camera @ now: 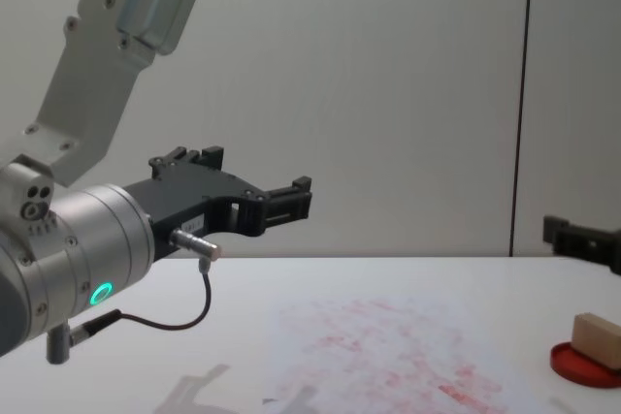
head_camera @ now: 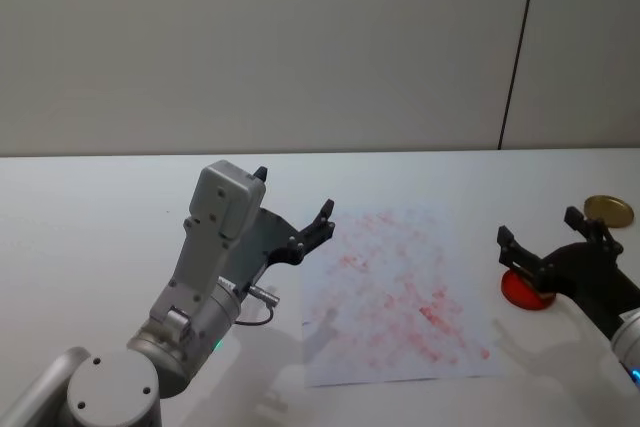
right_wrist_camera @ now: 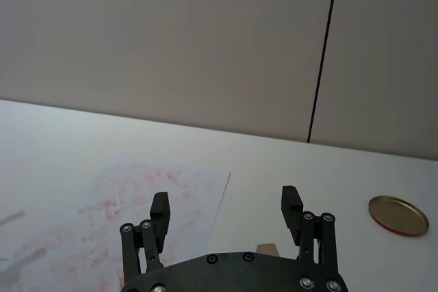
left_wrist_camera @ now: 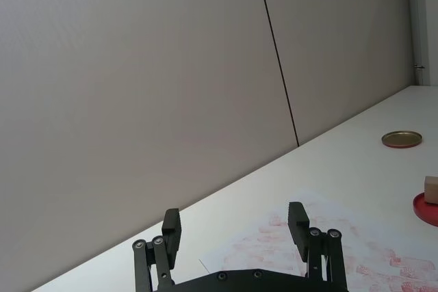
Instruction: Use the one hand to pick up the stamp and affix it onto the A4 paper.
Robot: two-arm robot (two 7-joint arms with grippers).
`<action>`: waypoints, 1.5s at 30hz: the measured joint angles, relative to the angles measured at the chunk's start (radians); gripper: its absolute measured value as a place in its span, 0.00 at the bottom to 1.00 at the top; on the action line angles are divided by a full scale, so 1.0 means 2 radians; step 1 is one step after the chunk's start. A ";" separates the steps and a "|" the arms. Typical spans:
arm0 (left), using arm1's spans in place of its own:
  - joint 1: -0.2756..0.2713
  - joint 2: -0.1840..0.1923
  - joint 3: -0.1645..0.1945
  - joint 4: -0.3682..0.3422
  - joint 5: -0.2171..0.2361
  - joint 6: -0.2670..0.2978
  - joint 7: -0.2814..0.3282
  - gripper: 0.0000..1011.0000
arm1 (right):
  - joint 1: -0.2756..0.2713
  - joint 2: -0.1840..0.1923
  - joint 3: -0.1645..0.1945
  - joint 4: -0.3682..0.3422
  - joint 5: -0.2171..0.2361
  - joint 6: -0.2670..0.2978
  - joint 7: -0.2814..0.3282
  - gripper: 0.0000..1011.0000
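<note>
Right gripper (head_camera: 540,228) hangs open above the table (head_camera: 100,207) near its right edge, fingers spread, gripping nothing. It sits over the red disc (head_camera: 520,291), just off the right edge of the paper (head_camera: 400,297). The stamp (camera: 597,338) rests on the red disc, apart from the fingers. A gold lid (head_camera: 608,210) lies farther back by the right edge. Left gripper (head_camera: 293,194) is raised off the table by the paper's left edge, open and empty.
</note>
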 joint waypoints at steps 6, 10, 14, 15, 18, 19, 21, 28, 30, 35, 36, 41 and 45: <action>0.000 0.000 0.000 0.000 0.000 0.000 0.000 0.98 | 0.011 0.004 0.006 0.024 0.004 0.015 0.013 0.99; 0.000 0.000 0.000 0.000 0.000 0.000 0.000 0.98 | 0.017 0.006 0.010 0.039 0.006 0.024 0.022 0.99; 0.000 0.000 0.000 0.000 0.000 0.000 0.000 0.98 | 0.023 0.008 0.013 0.052 0.008 0.031 0.032 0.99; 0.000 0.000 0.000 0.000 0.000 0.000 0.000 0.98 | 0.026 0.008 0.013 0.056 0.008 0.033 0.035 0.99; 0.000 0.000 0.000 0.000 0.000 0.000 0.000 0.98 | 0.030 0.009 0.015 0.065 0.008 0.038 0.041 0.99; 0.000 0.000 0.000 0.000 0.000 0.000 0.000 0.98 | 0.032 0.010 0.015 0.069 0.008 0.040 0.045 0.99; 0.000 0.000 0.000 0.000 0.000 0.000 0.000 0.98 | 0.034 0.010 0.016 0.073 0.008 0.043 0.048 0.99; 0.000 0.000 0.000 0.000 0.000 0.000 0.000 0.98 | 0.043 0.010 0.016 0.090 0.004 0.051 0.059 0.99; 0.000 0.000 0.000 0.000 0.000 0.000 0.000 0.98 | 0.045 0.009 0.016 0.093 0.003 0.053 0.061 0.99; 0.000 0.000 0.000 0.000 0.000 0.000 0.000 0.98 | 0.049 0.008 0.015 0.104 -0.001 0.056 0.066 0.99; 0.000 0.000 0.000 0.000 0.000 0.000 0.000 0.98 | 0.050 0.008 0.015 0.106 -0.002 0.057 0.066 0.99; 0.000 0.000 0.000 0.000 0.000 0.000 0.000 0.98 | 0.054 0.007 0.014 0.115 -0.006 0.059 0.070 0.99; 0.000 0.000 0.000 0.000 0.000 0.000 0.000 0.98 | 0.057 0.006 0.013 0.122 -0.009 0.060 0.071 0.98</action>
